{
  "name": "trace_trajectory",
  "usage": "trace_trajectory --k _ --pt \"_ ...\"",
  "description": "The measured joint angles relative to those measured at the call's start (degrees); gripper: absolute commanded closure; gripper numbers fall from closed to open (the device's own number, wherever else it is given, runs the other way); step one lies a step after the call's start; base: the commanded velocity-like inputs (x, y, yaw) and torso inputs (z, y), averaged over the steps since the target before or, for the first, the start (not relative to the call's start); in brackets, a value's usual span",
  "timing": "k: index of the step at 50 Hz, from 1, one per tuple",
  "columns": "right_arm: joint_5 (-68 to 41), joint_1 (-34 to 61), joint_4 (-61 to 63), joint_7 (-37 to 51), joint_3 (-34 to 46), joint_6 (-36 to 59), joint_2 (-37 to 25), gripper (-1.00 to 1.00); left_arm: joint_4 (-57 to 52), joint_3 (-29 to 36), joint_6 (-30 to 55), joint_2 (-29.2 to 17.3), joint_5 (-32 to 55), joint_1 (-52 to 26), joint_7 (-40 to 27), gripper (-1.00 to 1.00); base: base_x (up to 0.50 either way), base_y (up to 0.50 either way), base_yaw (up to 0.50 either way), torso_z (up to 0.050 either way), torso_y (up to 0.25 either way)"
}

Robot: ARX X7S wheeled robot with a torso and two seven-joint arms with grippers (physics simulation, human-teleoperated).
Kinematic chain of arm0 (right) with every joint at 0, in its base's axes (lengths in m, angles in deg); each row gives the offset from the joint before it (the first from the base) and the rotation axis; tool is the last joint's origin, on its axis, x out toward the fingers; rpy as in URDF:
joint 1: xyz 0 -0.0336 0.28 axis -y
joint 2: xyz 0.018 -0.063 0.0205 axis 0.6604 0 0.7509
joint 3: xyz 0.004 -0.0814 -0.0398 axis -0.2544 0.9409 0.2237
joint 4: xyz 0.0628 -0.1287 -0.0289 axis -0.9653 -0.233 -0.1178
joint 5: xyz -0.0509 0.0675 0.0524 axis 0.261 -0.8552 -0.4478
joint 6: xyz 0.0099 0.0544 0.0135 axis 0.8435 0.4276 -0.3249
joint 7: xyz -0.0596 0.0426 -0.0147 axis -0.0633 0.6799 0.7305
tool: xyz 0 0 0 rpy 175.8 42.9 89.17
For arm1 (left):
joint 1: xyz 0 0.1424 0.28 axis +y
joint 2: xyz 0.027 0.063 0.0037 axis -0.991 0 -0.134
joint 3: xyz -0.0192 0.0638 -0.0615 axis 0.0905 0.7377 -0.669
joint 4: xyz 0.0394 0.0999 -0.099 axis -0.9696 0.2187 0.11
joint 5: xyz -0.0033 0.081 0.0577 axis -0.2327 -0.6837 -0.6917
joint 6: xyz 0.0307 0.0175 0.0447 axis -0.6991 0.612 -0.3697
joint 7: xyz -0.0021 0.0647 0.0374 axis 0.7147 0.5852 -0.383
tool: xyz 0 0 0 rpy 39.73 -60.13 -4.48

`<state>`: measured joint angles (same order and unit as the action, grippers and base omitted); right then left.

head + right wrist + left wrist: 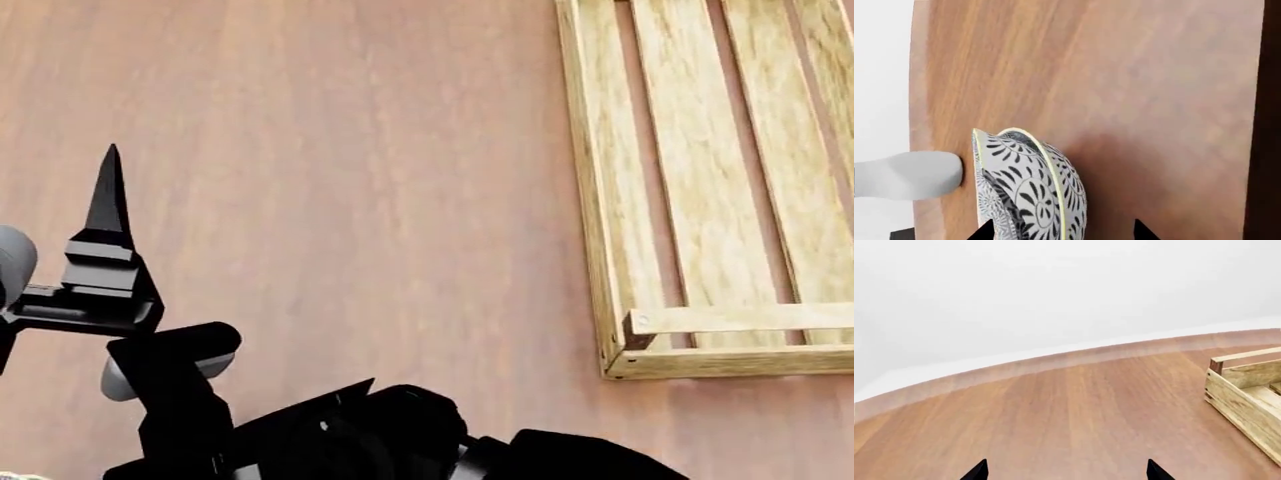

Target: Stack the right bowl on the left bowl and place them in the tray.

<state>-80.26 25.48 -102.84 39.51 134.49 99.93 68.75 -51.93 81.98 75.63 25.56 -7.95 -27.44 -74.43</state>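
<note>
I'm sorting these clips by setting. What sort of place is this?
Probably a bare simulated tabletop workspace: a wooden table, a slatted wooden tray, stacked patterned bowls, and blank white surroundings.

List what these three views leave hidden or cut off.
- Bowls: right wrist view only; lower part cut by the frame edge, so whether they are held is unclear.
- Tray: head view crops its far end and right side.
- Left gripper: left wrist view shows only the fingertips.
- Right gripper: likewise only the fingertips.
</note>
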Motion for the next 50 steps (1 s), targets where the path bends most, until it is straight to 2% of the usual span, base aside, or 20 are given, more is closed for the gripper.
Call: trace_trajectory --k 8,9,34,50 --pt "-0.9 1.3 0.4 0.1 -0.1 0.1 -1.0 -1.0 -0.4 0.3 -0.3 -0.3 0.2 0.1 0.0 -1.0 0.0 0.0 0.0 0.0 -0.195" --pt "-0.9 1.3 0.4 -0.1 0.0 0.1 -1.0 1.0 -0.4 0.3 -0.3 -0.3 0.3 0.1 0.0 -1.0 0.0 0.0 0.0 0.0 0.0" --pt "0.3 0.6 0.1 -1.9 1.6 -2.5 -0.6 1.0 -1.1 -1.4 -1.2 -0.3 2.4 1.1 0.0 -1.0 0.0 0.0 0.0 0.0 -0.001" --pt "1.9 -0.2 -0.9 -1.0 3.1 -2.8 -0.8 1.0 -0.9 -2.3 -0.8 0.0 4.0 1.1 -0.3 -1.0 0.0 0.0 0.0 0.0 0.233"
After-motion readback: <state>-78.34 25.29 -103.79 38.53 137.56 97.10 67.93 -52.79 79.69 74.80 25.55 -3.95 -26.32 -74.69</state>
